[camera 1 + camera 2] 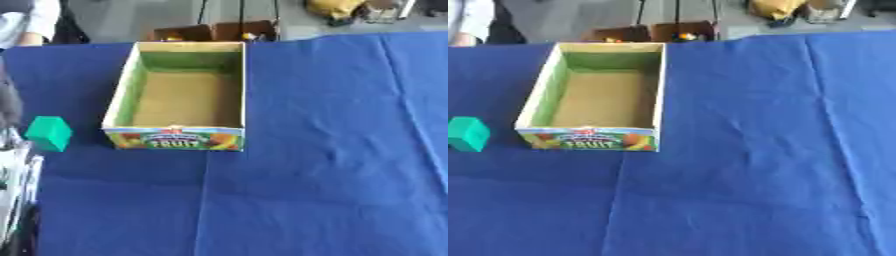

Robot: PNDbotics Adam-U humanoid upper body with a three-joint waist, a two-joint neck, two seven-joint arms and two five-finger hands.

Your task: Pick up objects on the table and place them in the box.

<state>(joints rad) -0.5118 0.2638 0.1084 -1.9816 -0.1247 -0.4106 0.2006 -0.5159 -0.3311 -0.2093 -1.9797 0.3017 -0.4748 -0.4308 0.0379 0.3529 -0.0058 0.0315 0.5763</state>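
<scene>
Sitting left of box (pixel 175 141): green block (pixel 49 133), apart.

Left arm (pixel 13 200): blurred strip at 8 o'clock, cut by frame edge; hand not distinguishable. Green block (pixel 465 134) clipped at 9 o'clock edge in right eye view. Box (pixel 173 139) front label blurred; only "FRUIT" legible. Right hand unseen.

Bench (pixel 332 150): covered edge to edge by a blue cloth (pixel 745 190), creased in long folds. On it: one open cardboard box (pixel 120 100), green inside walls, brown floor, "FRUIT" printed on the near face; one small green block (pixel 49 133), possibly a carton, just left of the box, apart from it.
</scene>
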